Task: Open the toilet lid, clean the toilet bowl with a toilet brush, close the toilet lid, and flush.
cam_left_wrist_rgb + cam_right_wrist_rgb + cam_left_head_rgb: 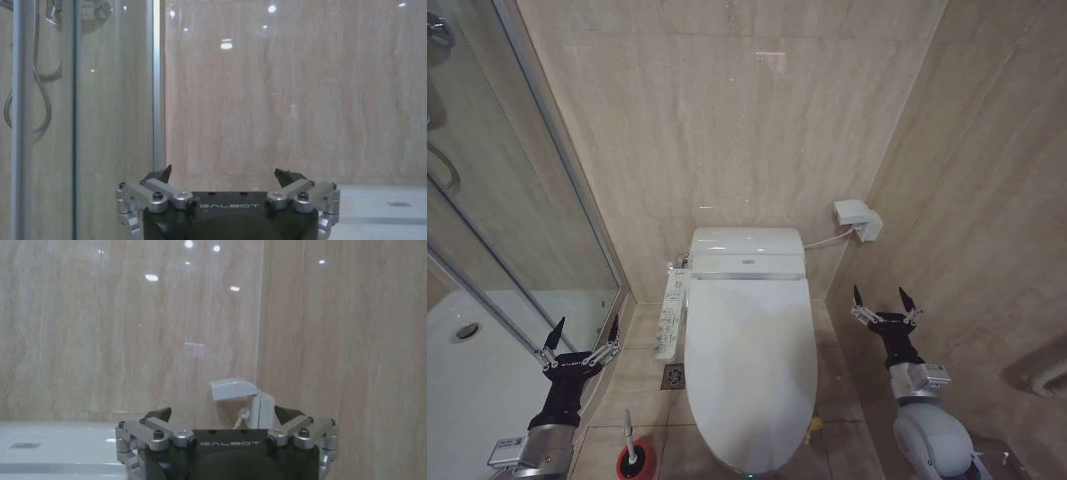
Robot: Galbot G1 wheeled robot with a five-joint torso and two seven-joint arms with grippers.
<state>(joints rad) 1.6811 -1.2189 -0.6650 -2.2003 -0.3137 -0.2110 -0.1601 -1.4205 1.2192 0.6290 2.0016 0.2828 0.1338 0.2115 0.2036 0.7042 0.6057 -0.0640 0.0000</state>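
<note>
The toilet lid (749,365) lies shut, a glossy white oval covering the toilet bowl, which is hidden beneath it. The toilet brush (629,435) stands upright by its thin white handle in a red holder cup (635,462) on the floor left of the toilet. My left gripper (584,333) is open, raised to the left of the toilet and above the brush, holding nothing. My right gripper (882,298) is open on the toilet's right, also holding nothing. In the wrist views each gripper, left (225,175) and right (225,413), points at the beige wall.
A glass shower enclosure (497,200) closes off the left side. A control panel (670,312) sticks out from the toilet's left, with a floor drain (674,375) below it. A white wall box (857,218) with a cable sits behind on the right. Marble walls stand close behind and on the right.
</note>
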